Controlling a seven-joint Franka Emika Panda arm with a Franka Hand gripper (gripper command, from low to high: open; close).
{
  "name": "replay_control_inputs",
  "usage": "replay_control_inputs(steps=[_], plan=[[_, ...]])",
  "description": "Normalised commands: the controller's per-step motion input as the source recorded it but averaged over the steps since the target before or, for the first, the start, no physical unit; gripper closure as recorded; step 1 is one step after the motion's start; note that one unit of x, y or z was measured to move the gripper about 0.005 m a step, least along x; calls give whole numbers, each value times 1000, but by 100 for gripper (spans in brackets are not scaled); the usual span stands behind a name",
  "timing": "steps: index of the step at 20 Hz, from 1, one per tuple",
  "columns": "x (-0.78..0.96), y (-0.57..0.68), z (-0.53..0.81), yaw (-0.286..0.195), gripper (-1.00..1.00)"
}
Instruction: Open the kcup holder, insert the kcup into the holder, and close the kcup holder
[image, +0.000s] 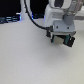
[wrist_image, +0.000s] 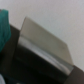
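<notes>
- The gripper (image: 61, 39) hangs over the pale bench (image: 25, 60), fingers apart with nothing visible between them.
- The blurred wrist view shows perhaps the kcup holder (wrist_image: 42, 50).

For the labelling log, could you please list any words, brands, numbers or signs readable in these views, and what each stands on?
None: no text can be read in either view.
The gripper and the white arm above it show no legible marking in the blurred exterior view.
The pale panel in the wrist view is plain, with no print visible.
</notes>
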Motion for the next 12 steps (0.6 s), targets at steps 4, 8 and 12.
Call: replay_control_inputs(steps=[4,8,12], plan=[[-314,623,-16,81,-100],[-436,685,0,48,-100],[-630,718,0,5,-100]])
